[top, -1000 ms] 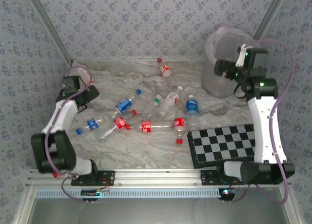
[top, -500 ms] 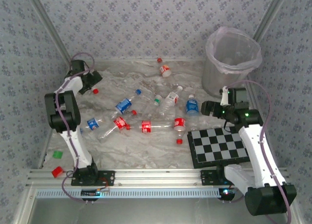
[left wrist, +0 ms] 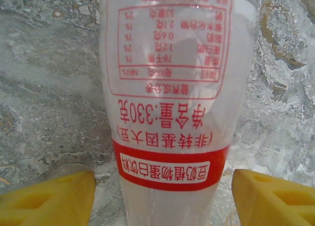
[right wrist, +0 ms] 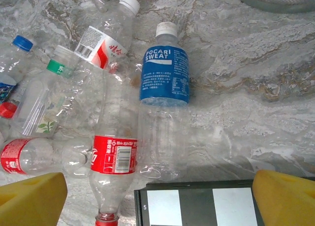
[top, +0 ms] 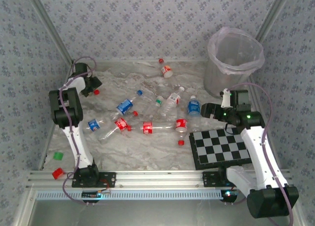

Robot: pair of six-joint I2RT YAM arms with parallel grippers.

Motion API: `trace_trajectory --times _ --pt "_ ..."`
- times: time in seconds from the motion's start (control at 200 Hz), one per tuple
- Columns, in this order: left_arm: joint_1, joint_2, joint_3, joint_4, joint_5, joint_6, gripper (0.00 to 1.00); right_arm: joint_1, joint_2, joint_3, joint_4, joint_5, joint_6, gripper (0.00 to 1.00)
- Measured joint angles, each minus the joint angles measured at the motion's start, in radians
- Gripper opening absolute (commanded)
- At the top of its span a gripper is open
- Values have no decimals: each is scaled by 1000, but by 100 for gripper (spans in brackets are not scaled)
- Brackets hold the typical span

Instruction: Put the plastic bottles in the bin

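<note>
**Bottles all out on the table, bin not loaded yet**

Small clear plastic bottles (top: 147,128) with red or blue labels lie scattered over the grey marble-look table (top: 147,154), roughly ten of them. None is visible in the tall round translucent bin (top: 217,85) at the far right. Its bag lining blurs the inside, so it is probably empty, but that's not certain. Judged progress: barely begun, with every bottle left to move.

One clear bottle with a red label band (left wrist: 170,113) lies at the far left of the table, well apart from the bin. The left gripper (left wrist: 165,199) straddles it with jaws partly apart. A strip of table shows between one fingertip and the bottle wall, so there is no firm hold.

The right gripper (right wrist: 158,199) hangs spread wide and empty over the blue-labelled white-capped bottle (right wrist: 165,73). The black-and-white checkerboard (right wrist: 197,206) sits at its near side.

Still to do: pinch, lift, carry to the bin, and repeat for each bottle.
</note>
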State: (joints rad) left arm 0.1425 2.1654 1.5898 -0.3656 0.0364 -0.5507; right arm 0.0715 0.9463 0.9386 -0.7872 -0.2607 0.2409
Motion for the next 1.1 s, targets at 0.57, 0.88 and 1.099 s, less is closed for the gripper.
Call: trace_trajectory --times 0.57,0.88,1.099 --pt "0 -68 -37 -48 27 52 27 12 -34 66 -55 -44 8 89" --pt "-57 -501 -365 47 108 64 23 104 69 196 11 -86 71 85" --pt "-346 -863 -568 87 159 129 18 216 235 354 99 -119 111 87"
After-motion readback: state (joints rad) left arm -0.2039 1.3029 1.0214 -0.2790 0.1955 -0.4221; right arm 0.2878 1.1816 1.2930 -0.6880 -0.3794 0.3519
